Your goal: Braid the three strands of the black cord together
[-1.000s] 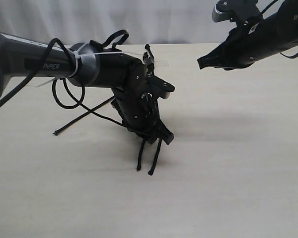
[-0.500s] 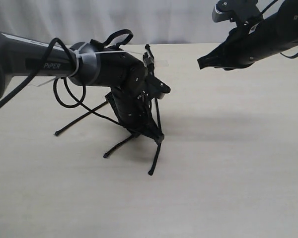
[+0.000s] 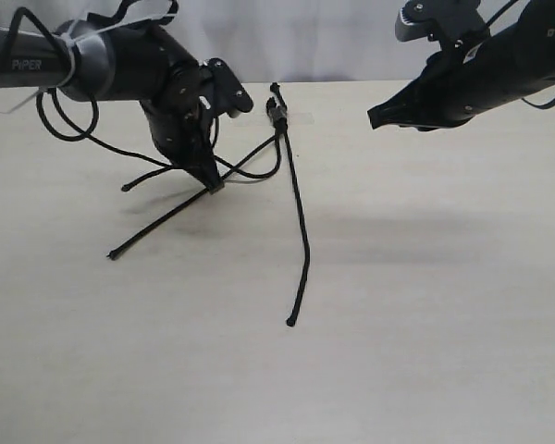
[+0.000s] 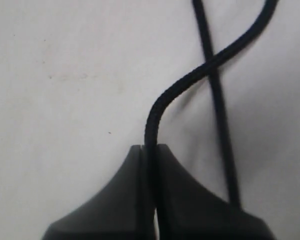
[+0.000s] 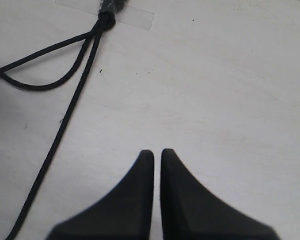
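Three strands (image 3: 300,213) fanned across bench (image 3: 425,324), left gripper (image 3: 212,182) clamped on one strand (image 3: 157,226) upper left, right gripper (image 3: 377,117) closed upper right

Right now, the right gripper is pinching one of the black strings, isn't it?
No, the left gripper is pinching a black string; the left wrist view shows it between the tips. The right gripper is shut with nothing in it.

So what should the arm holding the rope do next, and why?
Probably lay that strand down and let go. The left gripper is shut on one strand, which crosses a second strand out to the left; the third strand lies straight and alone. The right gripper hangs shut above the table, holding nothing.
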`<move>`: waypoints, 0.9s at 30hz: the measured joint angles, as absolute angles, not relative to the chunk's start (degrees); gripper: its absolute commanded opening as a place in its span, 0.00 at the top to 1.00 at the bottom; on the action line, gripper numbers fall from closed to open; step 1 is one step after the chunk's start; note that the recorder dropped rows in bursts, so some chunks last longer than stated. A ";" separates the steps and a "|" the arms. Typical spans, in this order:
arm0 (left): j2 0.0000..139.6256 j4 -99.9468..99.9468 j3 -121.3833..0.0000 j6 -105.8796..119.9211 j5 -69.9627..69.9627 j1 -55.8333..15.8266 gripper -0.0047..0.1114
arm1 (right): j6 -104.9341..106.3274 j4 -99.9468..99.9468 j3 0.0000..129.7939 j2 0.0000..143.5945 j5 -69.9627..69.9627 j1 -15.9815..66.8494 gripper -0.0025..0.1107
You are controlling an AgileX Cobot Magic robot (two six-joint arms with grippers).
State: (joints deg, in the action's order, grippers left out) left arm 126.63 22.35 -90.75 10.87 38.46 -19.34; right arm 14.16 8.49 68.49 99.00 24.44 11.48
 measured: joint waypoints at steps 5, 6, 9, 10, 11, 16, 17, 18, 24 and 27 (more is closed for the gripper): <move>130.89 23.06 -90.75 15.12 32.60 -16.58 0.96 | 14.16 8.49 68.49 99.00 24.44 11.48 0.94; 132.61 23.69 -90.75 16.04 31.10 -15.95 0.96 | 14.16 8.49 68.49 99.00 24.44 11.48 0.94; 133.21 23.82 -91.40 16.36 31.26 -15.45 0.96 | 14.16 8.49 68.49 99.00 24.44 11.48 0.94; 133.25 22.74 -91.67 16.81 33.81 -16.02 0.96 | 14.16 8.49 68.49 99.00 24.44 11.48 0.94; 133.13 21.52 -91.69 17.58 36.07 -16.42 0.96 | 14.16 8.49 68.49 99.00 24.44 11.48 0.94; 130.46 1.39 -92.15 30.16 53.23 -28.17 0.96 | 14.16 8.49 68.49 99.00 24.44 11.48 0.94; 130.00 1.43 -92.04 30.37 52.80 -31.15 0.96 | 14.16 8.49 68.49 99.00 24.44 11.48 0.94; 129.64 3.70 -91.82 27.70 50.32 -33.27 0.96 | 14.16 8.49 68.49 99.00 24.44 11.48 0.94; 124.79 11.06 -91.01 12.04 51.04 -30.21 0.96 | 14.16 8.49 68.49 99.00 24.44 11.48 0.94; 124.47 9.42 -90.85 11.21 51.84 -27.13 0.96 | 14.16 8.49 68.49 99.00 24.44 11.48 0.94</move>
State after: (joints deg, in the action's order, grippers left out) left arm 124.47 9.42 -90.85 11.21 51.84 -27.13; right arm 14.16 8.49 68.49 99.00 24.44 11.48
